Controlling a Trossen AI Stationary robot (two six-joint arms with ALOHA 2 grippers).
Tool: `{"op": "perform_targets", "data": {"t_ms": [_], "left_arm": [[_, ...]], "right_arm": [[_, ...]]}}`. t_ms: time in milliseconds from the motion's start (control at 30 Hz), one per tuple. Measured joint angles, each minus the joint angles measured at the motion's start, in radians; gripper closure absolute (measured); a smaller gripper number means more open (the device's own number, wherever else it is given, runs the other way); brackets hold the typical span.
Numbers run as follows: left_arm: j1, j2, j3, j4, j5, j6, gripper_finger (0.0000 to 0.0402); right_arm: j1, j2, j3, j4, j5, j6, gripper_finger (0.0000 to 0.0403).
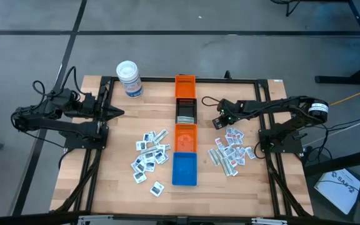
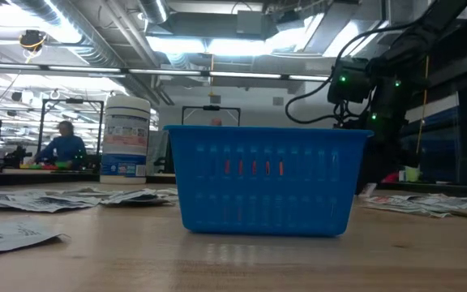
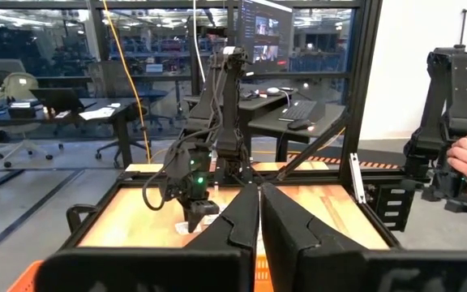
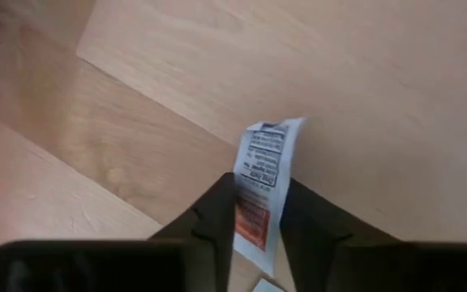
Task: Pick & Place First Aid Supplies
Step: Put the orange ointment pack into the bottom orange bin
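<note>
Only the right wrist view shows the right gripper (image 4: 258, 212) pinching a packet (image 4: 264, 182).

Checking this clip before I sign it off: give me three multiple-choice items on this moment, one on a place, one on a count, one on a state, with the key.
1. Where is the white tub?
A. At the table's far left, beyond the left arm
B. Inside the blue bin
C. Among the right-hand packets

2. How many bins form the centre row?
A. Two
B. Four
C. Six

3. What is the right end effector doing?
A. Hanging open over the blue bin
B. Pinching a small white packet with black and red print
C. Gripping the white tub

Key: 1 A, the high view shows the tub standing near the far left corner. 2 B, orange, black, orange and blue bin sit in a line. 3 B, the right wrist view shows the packet between its fingers. The left end effector waits shut.
</note>
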Motion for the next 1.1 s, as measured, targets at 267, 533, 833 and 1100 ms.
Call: {"op": "perform_targets", "data": {"t_ms": [267, 533, 833, 1100], "left_arm": [[0.0, 0.0, 0.0, 0.0, 0.0, 0.0, 0.0393], [0.0, 0.0, 0.0, 0.0, 0.0, 0.0, 0.0389], [0.0, 0.0, 0.0, 0.0, 0.0, 0.0, 0.0393], [0.0, 0.0, 0.0, 0.0, 0.0, 0.0, 0.039]], "right_arm": [[0.0, 0.001, 0.0, 0.007, -0.004, -0.014, 0.0385], [0.001, -0.018, 0.009, -0.003, -0.014, -0.069, 0.0397], [0.002, -0.034, 0.14, -0.024, -0.017, -0.158, 0.0399], [0.002, -0.039, 0.302, -0.031, -0.011, -0.274, 0.0399]]}}
